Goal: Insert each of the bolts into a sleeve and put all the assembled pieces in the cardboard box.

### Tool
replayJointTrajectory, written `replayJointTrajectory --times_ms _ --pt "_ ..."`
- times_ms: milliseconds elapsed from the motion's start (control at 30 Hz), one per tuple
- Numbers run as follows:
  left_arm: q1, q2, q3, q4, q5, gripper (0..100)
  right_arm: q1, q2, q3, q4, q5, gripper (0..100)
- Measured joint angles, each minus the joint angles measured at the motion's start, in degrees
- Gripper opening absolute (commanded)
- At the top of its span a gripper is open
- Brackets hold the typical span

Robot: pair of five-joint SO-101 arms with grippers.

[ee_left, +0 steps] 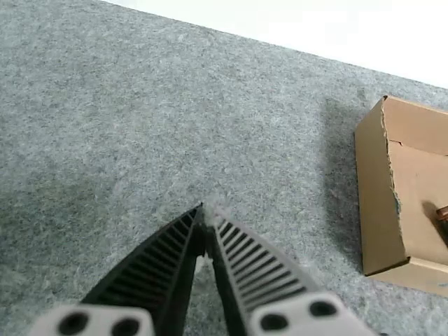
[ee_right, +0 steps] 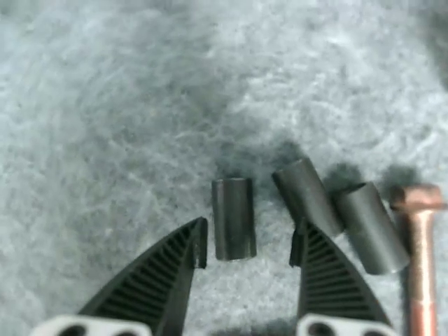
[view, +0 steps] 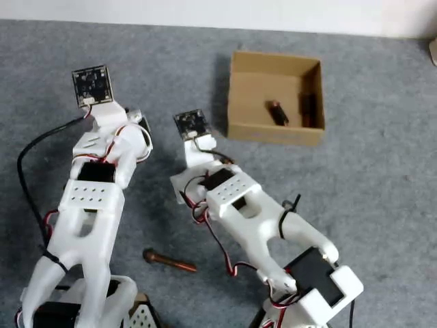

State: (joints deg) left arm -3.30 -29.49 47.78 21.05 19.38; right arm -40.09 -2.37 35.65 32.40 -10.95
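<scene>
While your right gripper hangs jaws apart over black sleeve, sleeve pickup still to come; lower, close squarely next. Left gripper: jaws together, empty.

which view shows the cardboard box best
The high view: the whole cardboard box shows from above, open, with dark pieces inside. The left wrist view catches one corner of it. The right wrist view faces sleeves and a bolt instead.

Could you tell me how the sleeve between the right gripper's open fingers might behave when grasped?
The sleeve looks rigid, with straight walls, so it probably won't deform. A smooth cylinder on its side, it may roll if nudged.
</scene>
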Motion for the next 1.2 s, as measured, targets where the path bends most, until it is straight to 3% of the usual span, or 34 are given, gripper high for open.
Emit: replayJointTrajectory --times_ms 267,600,667,733,1200 --pt "0.0 0.0 0.0 0.0 0.0 1 -1.49 7.91 -1.14 0.0 2.11 18.4" --pt "0.0 0.0 0.0 0.0 0.0 1 -2.9 18.37 -14.24 10.64 4.75 18.0" --pt "0.0 0.0 0.0 0.0 0.0 1 -2.9 19.78 -16.26 12.4 4.84 14.2" --pt "0.0 0.0 0.0 0.0 0.0 1 -2.9 20.75 -18.02 14.07 5.1 0.9" --pt "0.0 0.0 0.0 0.0 -0.09 1 -2.99 15.91 -19.87 18.02 9.58 0.5"
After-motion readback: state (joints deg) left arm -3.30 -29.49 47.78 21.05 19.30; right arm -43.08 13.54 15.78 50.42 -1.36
